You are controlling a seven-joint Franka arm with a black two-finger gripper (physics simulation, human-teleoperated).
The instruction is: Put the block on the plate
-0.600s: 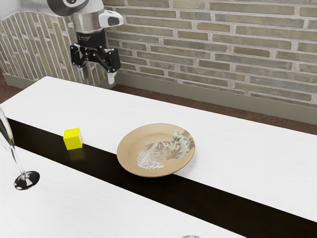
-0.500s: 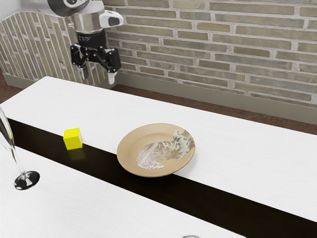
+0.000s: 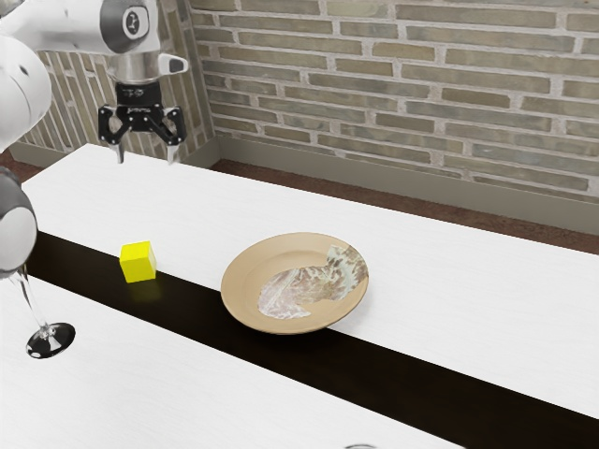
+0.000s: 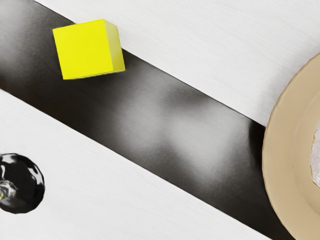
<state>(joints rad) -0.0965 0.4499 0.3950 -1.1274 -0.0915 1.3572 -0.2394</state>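
Gripper (image 3: 147, 157): shifted toward the exterior view's left since the earlier frame; its fingers are spread apart, with nothing held.
Block (image 3: 138, 262): seen resting on the dark strip (image 3: 412, 388), well apart from the plate (image 3: 235, 282).
Approach, wrist view: alignment with two opposite block faces is best made before lowering.
Glass foot (image 4: 30, 187): seen near the strip; clearance should be kept.
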